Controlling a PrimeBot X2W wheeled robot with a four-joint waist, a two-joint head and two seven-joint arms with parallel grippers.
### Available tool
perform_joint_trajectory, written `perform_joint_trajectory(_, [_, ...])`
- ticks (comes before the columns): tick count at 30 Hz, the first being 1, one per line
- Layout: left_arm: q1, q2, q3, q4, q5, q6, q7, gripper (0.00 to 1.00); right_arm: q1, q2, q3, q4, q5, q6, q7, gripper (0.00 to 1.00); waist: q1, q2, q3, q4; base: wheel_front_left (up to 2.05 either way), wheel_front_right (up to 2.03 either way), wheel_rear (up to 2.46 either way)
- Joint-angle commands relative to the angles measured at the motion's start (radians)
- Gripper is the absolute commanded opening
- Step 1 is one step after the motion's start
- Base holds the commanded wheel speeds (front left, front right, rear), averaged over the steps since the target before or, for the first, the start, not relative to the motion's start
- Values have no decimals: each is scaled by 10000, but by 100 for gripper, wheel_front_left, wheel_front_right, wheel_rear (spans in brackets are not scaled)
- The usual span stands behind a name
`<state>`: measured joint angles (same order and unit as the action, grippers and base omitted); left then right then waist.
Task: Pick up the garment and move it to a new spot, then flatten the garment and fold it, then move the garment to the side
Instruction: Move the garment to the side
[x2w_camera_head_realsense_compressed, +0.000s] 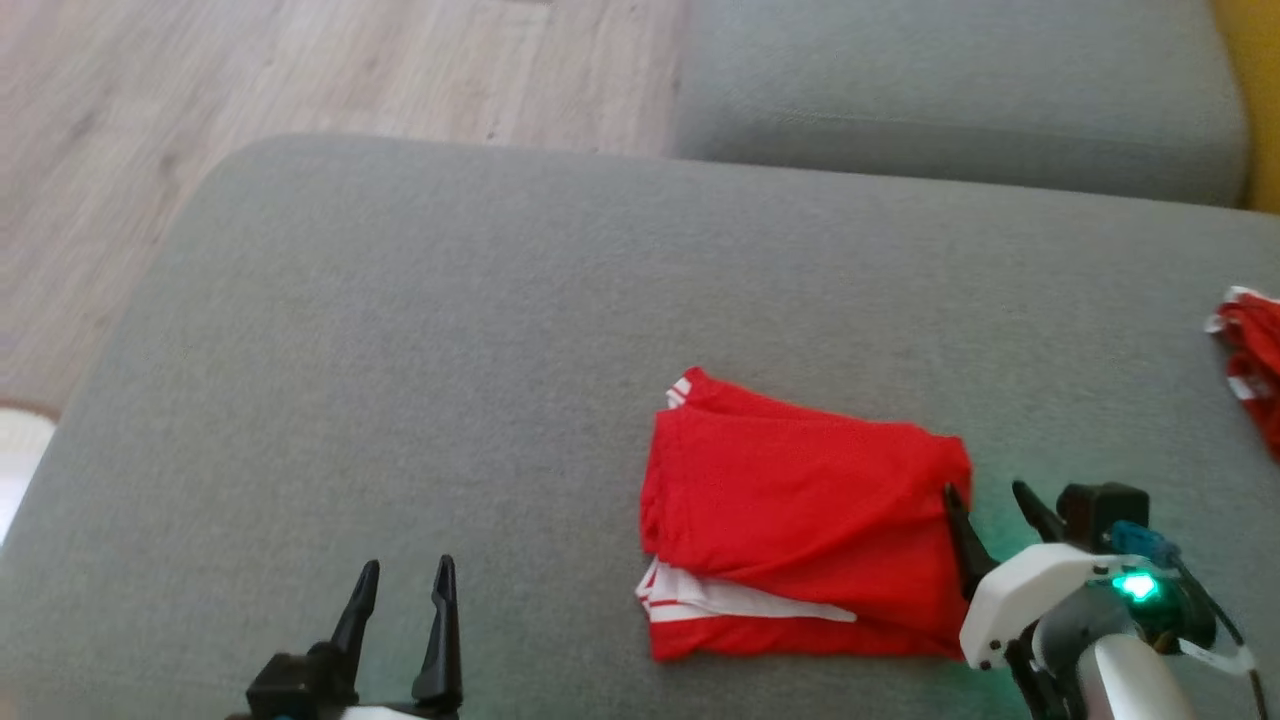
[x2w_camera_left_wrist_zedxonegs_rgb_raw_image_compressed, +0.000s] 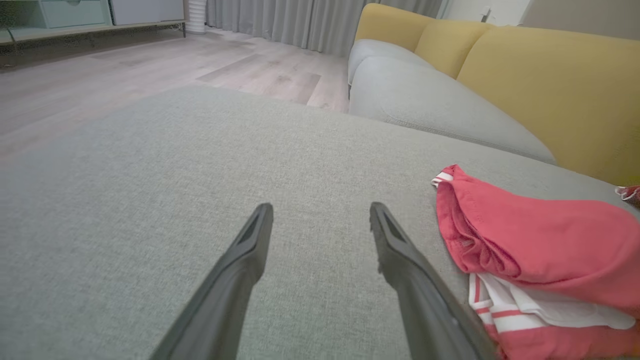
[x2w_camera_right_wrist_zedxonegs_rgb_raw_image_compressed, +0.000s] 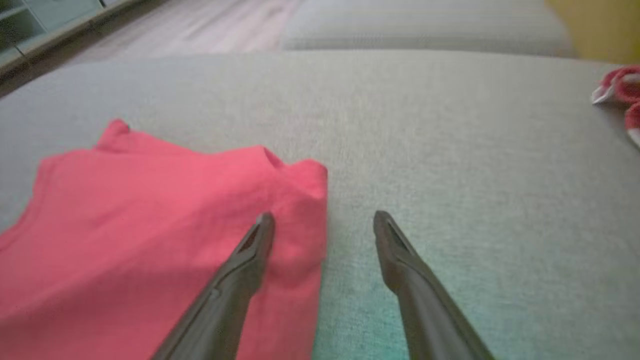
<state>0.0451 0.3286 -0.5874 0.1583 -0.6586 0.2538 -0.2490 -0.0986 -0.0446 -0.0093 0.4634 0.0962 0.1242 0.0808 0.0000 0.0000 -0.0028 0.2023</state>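
Observation:
The garment (x2w_camera_head_realsense_compressed: 800, 520), red with white stripes, lies folded into a rough rectangle on the grey cushion (x2w_camera_head_realsense_compressed: 450, 350). It also shows at the right in the left wrist view as the garment (x2w_camera_left_wrist_zedxonegs_rgb_raw_image_compressed: 545, 245) and at the left in the right wrist view as the garment (x2w_camera_right_wrist_zedxonegs_rgb_raw_image_compressed: 140, 235). My right gripper (x2w_camera_head_realsense_compressed: 985, 495) stands open at its right edge, one finger over the cloth and one over bare cushion, as the right gripper (x2w_camera_right_wrist_zedxonegs_rgb_raw_image_compressed: 324, 220) shows. My left gripper (x2w_camera_head_realsense_compressed: 405, 580) is open and empty, well left of the garment; the left gripper (x2w_camera_left_wrist_zedxonegs_rgb_raw_image_compressed: 321, 212) hangs above bare cushion.
A second red and white cloth (x2w_camera_head_realsense_compressed: 1250, 350) lies at the cushion's far right edge. Another grey cushion (x2w_camera_head_realsense_compressed: 950, 90) lies beyond, with a yellow backrest (x2w_camera_left_wrist_zedxonegs_rgb_raw_image_compressed: 550, 85). Wooden floor (x2w_camera_head_realsense_compressed: 200, 100) lies past the cushion's left and far edges.

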Motion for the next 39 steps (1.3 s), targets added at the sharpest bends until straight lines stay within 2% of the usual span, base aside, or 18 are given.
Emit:
perform_joint_trajectory(1, [-567,-31,279,-192,102,-60,-103,100,-587,-57,121,66,-100,65,93,100,0,0,318,335,0,0,0])
perform_joint_trajectory(7, [-646,-129,332,-63,162,-154,-113,100,-985,-57,176,1186,132,65,385,100,0,0,544,632,0,0,0])
perform_joint_trajectory(8, [-645,-140,343,-46,175,-162,-115,100,-1036,-57,232,1297,209,65,388,78,0,0,550,642,0,0,0])
perform_joint_trajectory(9, [-639,-150,356,-30,186,-168,-116,100,-1082,-57,286,1395,269,65,388,44,0,0,548,640,0,0,0])
perform_joint_trajectory(10, [-624,-156,370,-15,196,-169,-117,100,-1126,-57,334,1478,307,65,366,18,0,0,540,623,0,0,0])
perform_joint_trajectory(11, [-604,-156,380,-3,205,-172,-118,100,-1171,-57,391,1551,338,65,334,0,0,0,527,586,0,0,0])
perform_joint_trajectory(14, [-578,-163,388,8,225,-189,-119,100,-1281,-57,457,1618,359,65,171,0,0,0,500,463,0,0,0])
perform_joint_trajectory(19, [-514,-152,429,-50,279,-190,-122,100,-1684,-58,418,1482,216,65,-190,0,0,0,529,-234,0,0,0])
perform_joint_trajectory(31, [-1069,-178,724,-372,650,-213,-126,100,-2496,-742,-283,-362,-238,65,268,0,0,0,1627,-3462,0,0,0])
perform_joint_trajectory(35, [-1496,-144,751,-320,777,-308,-125,100,-2741,-810,-435,-805,-235,65,398,0,0,0,1930,-4317,0,0,0])
perform_joint_trajectory(39, [-1824,-126,680,-249,868,-384,-74,100,-2925,-781,-515,-1030,-224,65,424,0,0,0,2099,-4794,0,0,0])
